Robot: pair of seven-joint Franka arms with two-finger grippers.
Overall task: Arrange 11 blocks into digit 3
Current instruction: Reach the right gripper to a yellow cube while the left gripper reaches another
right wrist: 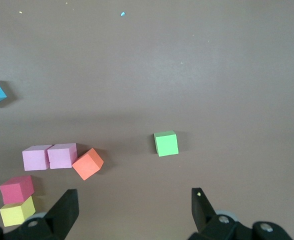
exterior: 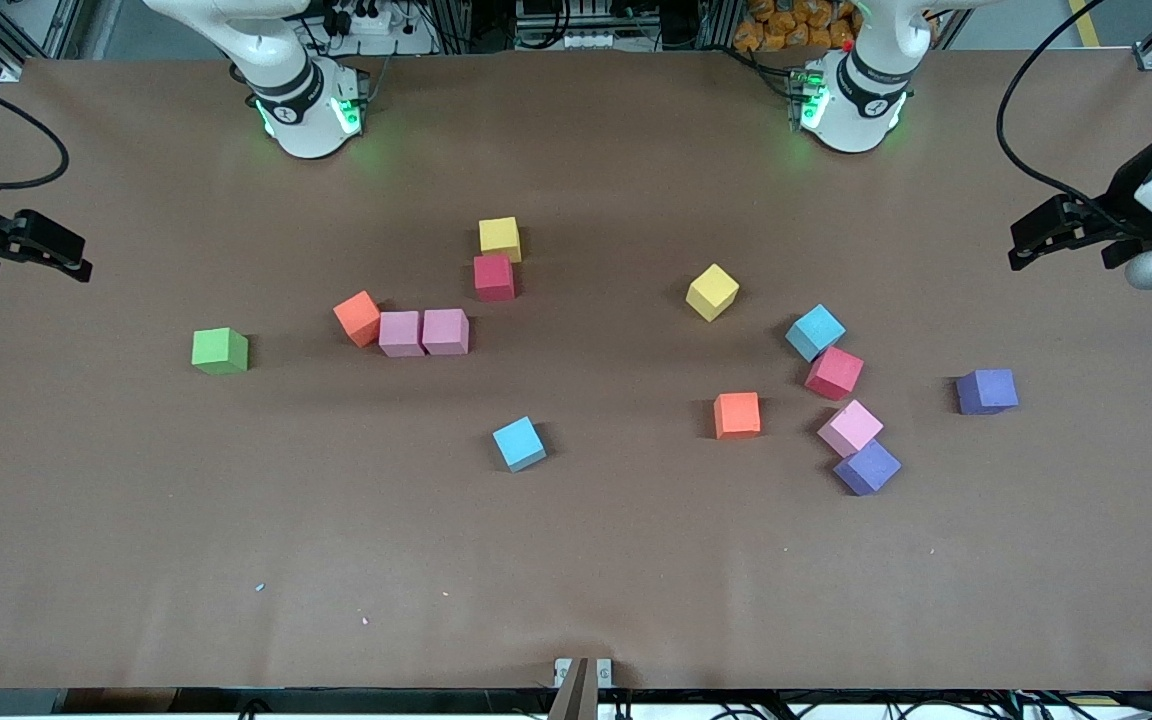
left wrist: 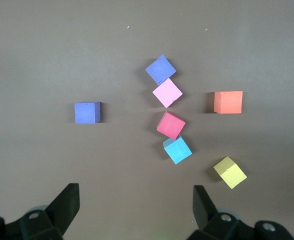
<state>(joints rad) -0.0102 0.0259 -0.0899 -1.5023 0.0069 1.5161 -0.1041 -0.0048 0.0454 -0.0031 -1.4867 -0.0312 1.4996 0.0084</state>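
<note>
Blocks [exterior: 446,331] lie scattered across the table's [exterior: 576,580] middle, none forming a digit. We see our left gripper [exterior: 1036,240] and right gripper [exterior: 56,255] both wide open, empty, waiting at the table's ends.

Even, fairly bright overhead light falls on the matte brown desk [exterior: 576,560] without glare; cubes cast short soft shadows, and all views are sharp.
</note>
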